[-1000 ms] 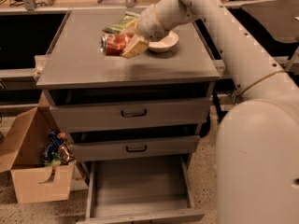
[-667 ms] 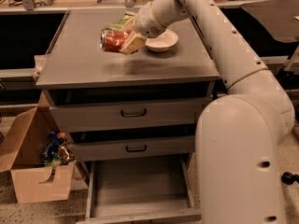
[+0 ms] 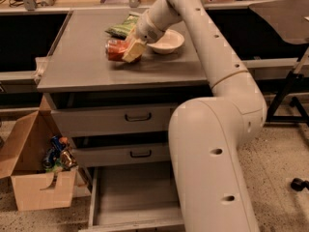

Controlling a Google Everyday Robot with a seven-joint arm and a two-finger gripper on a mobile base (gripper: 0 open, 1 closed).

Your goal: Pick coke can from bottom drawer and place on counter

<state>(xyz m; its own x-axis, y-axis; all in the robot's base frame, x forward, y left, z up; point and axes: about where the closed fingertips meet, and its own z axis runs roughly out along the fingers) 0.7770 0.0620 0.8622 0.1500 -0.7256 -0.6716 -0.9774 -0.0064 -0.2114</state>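
So this looks like the tail end of the job, the placing part. The gripper (image 3: 127, 51) is over the middle of the counter (image 3: 77, 69), and its fingers are letting go of the coke can (image 3: 114, 50), which is turned on its side with its free end pointing left. The can is right down at the counter top. I can't tell if it's actually touching or a hair above.

The bottom drawer (image 3: 133, 197) is pulled out at the near edge and I see nothing in it, so the pick seems done.

My guess at what's next: settle the can onto the surface if it isn't there already, finish spreading the fingers, then lift away cleanly. Since it's on its side, it could roll once it's let go, so the release wants to be gentle.

Stuff nearby:
- A white bowl (image 3: 166, 41) sits just right of the gripper, pretty close.
- A green snack bag (image 3: 121, 28) lies just behind it on the far side.
- A cardboard box (image 3: 31, 187) of junk is on the floor to the left, not in the way.

Left of the can is bare counter.
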